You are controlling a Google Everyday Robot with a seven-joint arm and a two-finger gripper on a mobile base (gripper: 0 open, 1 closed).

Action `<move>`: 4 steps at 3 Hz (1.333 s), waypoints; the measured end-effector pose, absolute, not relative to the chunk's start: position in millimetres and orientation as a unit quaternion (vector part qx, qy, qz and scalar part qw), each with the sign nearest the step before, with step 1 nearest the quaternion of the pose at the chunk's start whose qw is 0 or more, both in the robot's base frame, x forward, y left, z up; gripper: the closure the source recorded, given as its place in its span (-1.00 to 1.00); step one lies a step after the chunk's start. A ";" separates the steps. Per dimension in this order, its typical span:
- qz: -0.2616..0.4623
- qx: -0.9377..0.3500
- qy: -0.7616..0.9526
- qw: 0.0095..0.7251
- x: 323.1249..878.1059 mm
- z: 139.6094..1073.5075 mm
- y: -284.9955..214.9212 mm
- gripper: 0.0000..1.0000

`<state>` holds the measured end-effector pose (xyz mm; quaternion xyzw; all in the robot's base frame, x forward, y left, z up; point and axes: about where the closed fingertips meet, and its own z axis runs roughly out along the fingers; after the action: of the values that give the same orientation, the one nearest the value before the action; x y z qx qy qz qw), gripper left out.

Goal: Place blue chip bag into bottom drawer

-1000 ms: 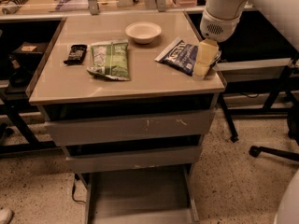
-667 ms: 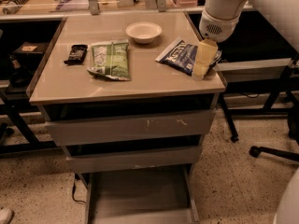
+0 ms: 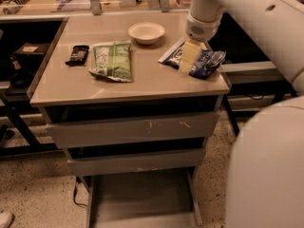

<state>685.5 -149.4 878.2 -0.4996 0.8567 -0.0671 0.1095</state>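
The blue chip bag point(image 3: 209, 61) lies on the right side of the cabinet's tan top, dark blue and crinkled, with its white end toward the bowl. My gripper point(image 3: 190, 56) hangs down from the white arm and sits right over the middle of the bag, covering part of it. The bottom drawer point(image 3: 142, 194) is pulled out below the cabinet front. Its flat grey floor shows between low side rails, and nothing lies in it.
A green and white snack bag point(image 3: 112, 60), a small black packet point(image 3: 77, 54) and a white bowl point(image 3: 146, 32) lie on the top. Two upper drawers point(image 3: 133, 127) are closed. My white arm's casing point(image 3: 266, 165) fills the lower right. Desks stand behind and to both sides.
My gripper has moved left, from the bag's right end to over its middle. The bag's right end now shows, crinkled. The other objects have not moved.
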 end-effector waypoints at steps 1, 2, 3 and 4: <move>-0.073 -0.494 0.861 0.098 709.5 857.4 -140.6 -1.00; -0.083 -0.483 0.867 0.086 729.7 836.2 -148.6 -1.00; -0.105 -0.474 0.872 0.067 745.0 813.7 -174.0 -1.00; -0.108 -0.463 0.877 0.068 751.5 806.3 -193.8 -0.62</move>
<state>751.5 -193.8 806.3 -0.4627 0.8773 -0.1079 0.0682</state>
